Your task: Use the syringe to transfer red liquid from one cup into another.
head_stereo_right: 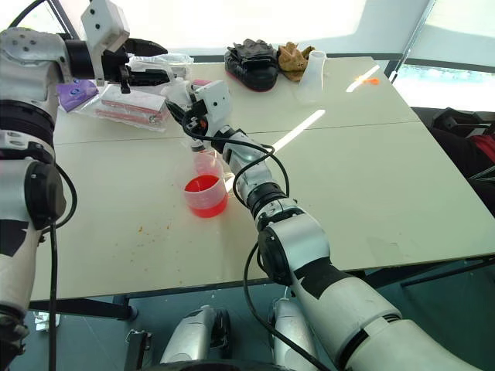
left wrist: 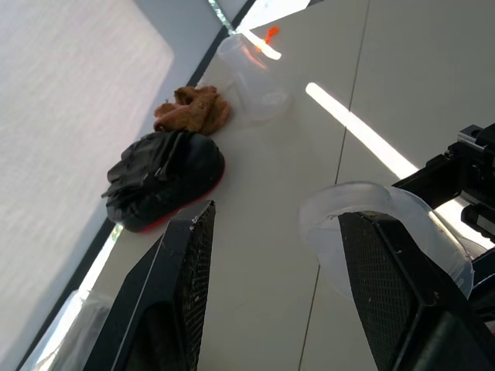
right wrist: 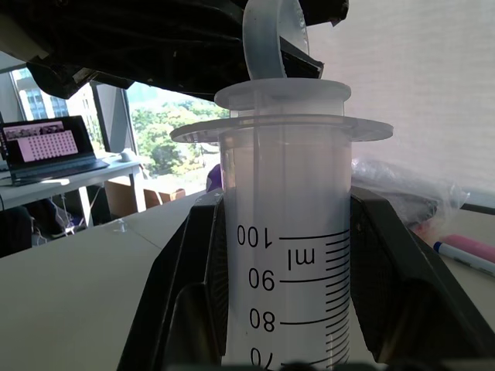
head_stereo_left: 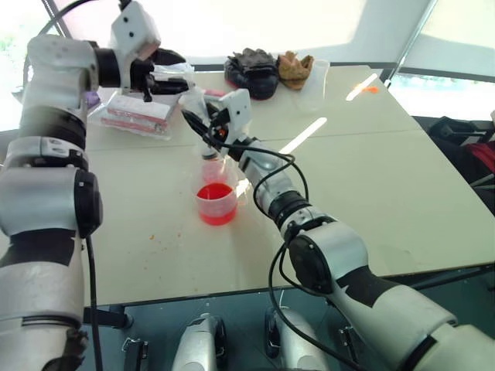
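Clamping the syringe (right wrist: 282, 255) barrel, the right pincer (head_stereo_left: 203, 127) holds it upright; the left pincer (left wrist: 274, 301) stands wide around the plunger ring (left wrist: 363, 205).

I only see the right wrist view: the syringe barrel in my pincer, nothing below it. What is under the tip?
Observer: The syringe points down over the short cup; I cannot tell whether the tip is inside.
Operator: And the source?
Observer: The red liquid is in the short cup, nearer the robot than the tall one.
Operator: What is the left pincer doing?
Observer: The left pincer is open, with one finger through the plunger ring.
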{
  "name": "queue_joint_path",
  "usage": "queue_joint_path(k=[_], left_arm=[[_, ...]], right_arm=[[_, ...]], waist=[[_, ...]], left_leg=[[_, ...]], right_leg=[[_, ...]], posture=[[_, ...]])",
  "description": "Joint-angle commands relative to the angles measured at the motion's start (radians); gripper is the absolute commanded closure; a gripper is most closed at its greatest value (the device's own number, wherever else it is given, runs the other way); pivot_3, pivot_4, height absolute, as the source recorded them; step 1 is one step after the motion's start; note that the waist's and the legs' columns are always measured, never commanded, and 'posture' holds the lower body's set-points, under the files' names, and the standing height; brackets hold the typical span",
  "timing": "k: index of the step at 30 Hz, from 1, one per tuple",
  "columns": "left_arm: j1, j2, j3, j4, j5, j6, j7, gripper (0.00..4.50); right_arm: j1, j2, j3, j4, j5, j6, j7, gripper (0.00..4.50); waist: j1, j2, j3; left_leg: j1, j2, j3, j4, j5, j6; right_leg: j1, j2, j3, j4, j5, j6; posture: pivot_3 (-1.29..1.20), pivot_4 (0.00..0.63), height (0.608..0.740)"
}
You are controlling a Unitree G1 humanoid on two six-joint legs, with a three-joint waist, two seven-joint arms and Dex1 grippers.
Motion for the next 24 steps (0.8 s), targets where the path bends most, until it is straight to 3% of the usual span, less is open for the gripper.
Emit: queue_joint_path(k=[1,8,13,18,21,24], left_arm=[[-0.055,0.018,0.014,-0.024,-0.033,0.051,-0.073,1.92],[-0.1,0.156,0.076,-0.087,-0.119,0.254,-0.181,1.92],[0.032,0.234,0.181,-0.27,-0.245,0.49,-0.154,1.92],[0.47,0.207,0.329,-0.888,-0.45,0.868,0.012,1.92],[0.753,0.125,0.369,-1.256,-0.492,0.938,0.172,1.92],[0.894,0.047,0.423,-1.47,-0.583,1.042,0.296,1.92]], right_arm=[[-0.076,-0.002,-0.02,-0.069,0.029,-0.032,-0.005,3.02],[-0.073,-0.037,-0.042,-0.143,0.075,-0.025,0.025,3.02],[-0.097,-0.08,-0.094,-0.27,0.172,0.063,0.021,3.02],[-0.099,-0.28,-0.082,-0.587,0.246,0.533,-0.002,3.02],[-0.068,-0.495,0.007,-0.723,0.237,0.965,0.08,3.02],[-0.024,-0.65,0.09,-0.788,0.239,1.29,0.141,3.02]], waist=[[0.0,0.0,0.0],[-0.01,0.0,0.0],[-0.016,0.0,0.0],[0.001,0.0,0.001],[0.006,-0.001,0.0],[0.007,-0.002,-0.001]], left_leg=[[0.0,0.0,0.0,0.0,0.0,0.0],[0.0,0.0,0.0,0.0,0.0,0.0],[0.0,0.0,-0.001,0.0,0.0,0.0],[-0.001,0.0,-0.003,0.002,0.003,-0.005],[-0.003,-0.001,-0.004,0.003,0.002,-0.004],[-0.002,-0.002,-0.004,0.002,-0.001,0.002]], right_leg=[[0.0,0.0,0.0,0.0,0.0,0.0],[-0.001,0.0,0.0,0.0,0.0,0.0],[0.0,0.0,0.0,0.002,0.0,0.0],[0.0,-0.001,0.002,0.005,0.0,0.0],[0.001,-0.001,0.004,0.003,0.0,0.0],[0.001,-0.002,0.005,-0.002,-0.002,-0.004]], posture=[[0.0,0.15,0.74],[0.0,0.15,0.74],[0.0,0.15,0.74],[0.0,0.15,0.74],[0.0,0.15,0.74],[0.0,0.15,0.74]])
